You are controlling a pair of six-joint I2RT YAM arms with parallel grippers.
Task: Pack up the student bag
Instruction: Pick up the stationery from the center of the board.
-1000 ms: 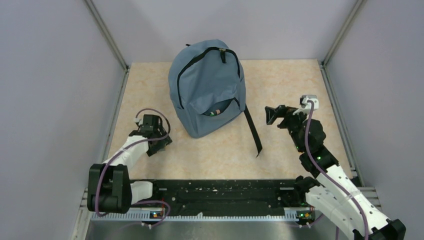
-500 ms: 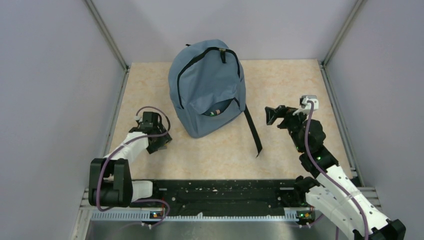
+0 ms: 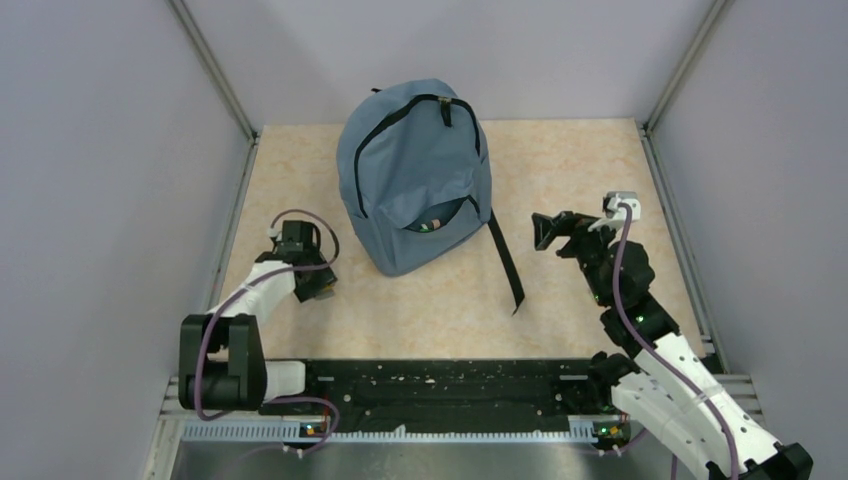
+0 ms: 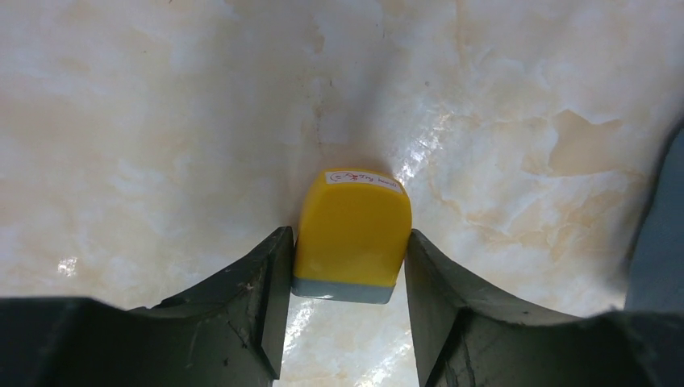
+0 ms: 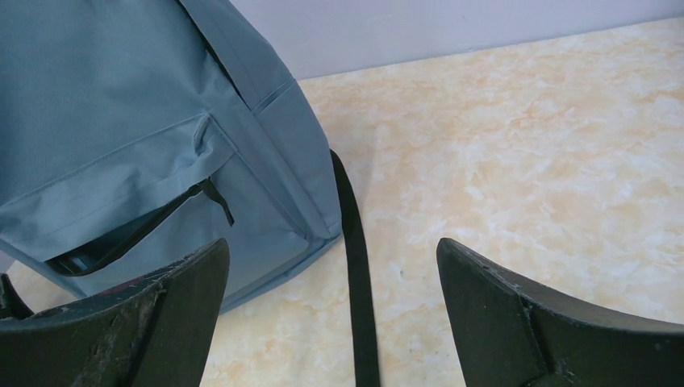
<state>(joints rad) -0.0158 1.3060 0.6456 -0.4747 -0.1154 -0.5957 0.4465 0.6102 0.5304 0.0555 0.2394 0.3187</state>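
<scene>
Left arm, white and black, sits low on the near left, the left gripper pointing down with jaws against both sides of a small yellow plastic block. Right arm reaches far, the right gripper aimed left, jaws wide apart.

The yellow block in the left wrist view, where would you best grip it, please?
Across its two straight long sides, coming down from above: the yellow block lies flat on the table, and the left gripper straddles exactly those sides.

The soft grey-blue student bag lies face up at the far middle of the table, front pocket unzipped, one black strap trailing toward the near edge
</scene>
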